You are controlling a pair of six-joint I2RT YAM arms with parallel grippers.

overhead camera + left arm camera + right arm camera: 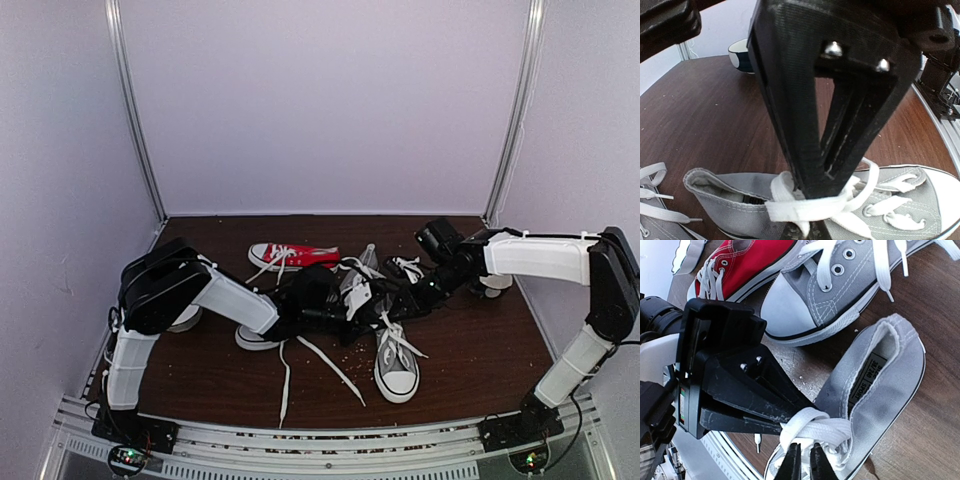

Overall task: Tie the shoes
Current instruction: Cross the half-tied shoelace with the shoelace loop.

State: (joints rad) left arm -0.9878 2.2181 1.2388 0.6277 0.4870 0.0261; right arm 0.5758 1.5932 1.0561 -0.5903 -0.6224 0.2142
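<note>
Both arms meet over the middle of the dark wooden table [480, 350]. The left gripper [812, 191] is clamped on a loop of white lace [790, 207] drawn up from the throat of a grey canvas sneaker [735, 205]. Its fingers are pressed together and the flat lace is folded around their tips.

In the left wrist view the sneaker rests on the table with its open heel collar to the left and its white toe cap to the right.

The right gripper [803, 466] comes at the same knot of lace from the opposite side. Its slim fingers stand close together with only a narrow slit between them, and their tips are just beside the bunched lace. Whether they pinch any of it cannot be told.

A second grey sneaker [845, 285] lies just beside the first. Its laces are loose and its toe cap points away from the first sneaker's collar. A red sneaker [747, 260] lies against that toe cap on the far side.
</note>
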